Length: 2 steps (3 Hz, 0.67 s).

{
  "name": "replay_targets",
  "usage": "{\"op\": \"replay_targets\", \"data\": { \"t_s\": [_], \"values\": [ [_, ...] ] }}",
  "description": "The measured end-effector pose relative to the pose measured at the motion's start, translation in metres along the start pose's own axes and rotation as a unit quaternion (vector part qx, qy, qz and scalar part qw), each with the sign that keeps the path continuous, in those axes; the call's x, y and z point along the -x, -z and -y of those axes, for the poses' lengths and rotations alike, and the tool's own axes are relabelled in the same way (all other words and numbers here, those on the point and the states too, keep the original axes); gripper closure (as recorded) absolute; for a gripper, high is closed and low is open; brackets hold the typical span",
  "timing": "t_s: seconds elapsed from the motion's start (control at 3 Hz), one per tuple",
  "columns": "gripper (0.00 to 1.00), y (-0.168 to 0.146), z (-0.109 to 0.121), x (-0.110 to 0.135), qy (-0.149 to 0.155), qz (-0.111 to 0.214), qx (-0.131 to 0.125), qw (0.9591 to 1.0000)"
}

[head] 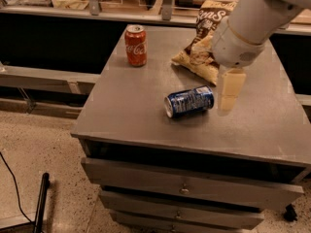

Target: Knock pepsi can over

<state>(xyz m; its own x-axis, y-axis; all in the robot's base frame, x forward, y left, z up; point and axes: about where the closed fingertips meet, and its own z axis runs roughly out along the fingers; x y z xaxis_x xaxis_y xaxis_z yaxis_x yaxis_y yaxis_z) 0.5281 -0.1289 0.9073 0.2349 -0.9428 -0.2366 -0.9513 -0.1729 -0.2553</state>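
Note:
The pepsi can (189, 101), dark blue with a silver end, lies on its side near the middle of the grey cabinet top (131, 110), its silver end facing left and toward me. My gripper (229, 92) hangs from the white arm just to the right of the can, a little above the surface, with its cream-coloured fingers (231, 84) pointing down. It holds nothing and is apart from the can.
A red Coca-Cola can (135, 45) stands upright at the back left of the top. A crumpled chip bag (204, 47) lies at the back, behind the pepsi can. Drawers (184, 188) are below the front edge. A shelf runs behind the cabinet.

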Motion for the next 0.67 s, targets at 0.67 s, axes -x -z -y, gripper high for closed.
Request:
{"op": "replay_targets", "data": {
  "t_s": [0.67],
  "values": [
    [0.00, 0.0041, -0.0083, -0.0251, -0.029, 0.038, -0.004, 0.9989]
  ]
}}
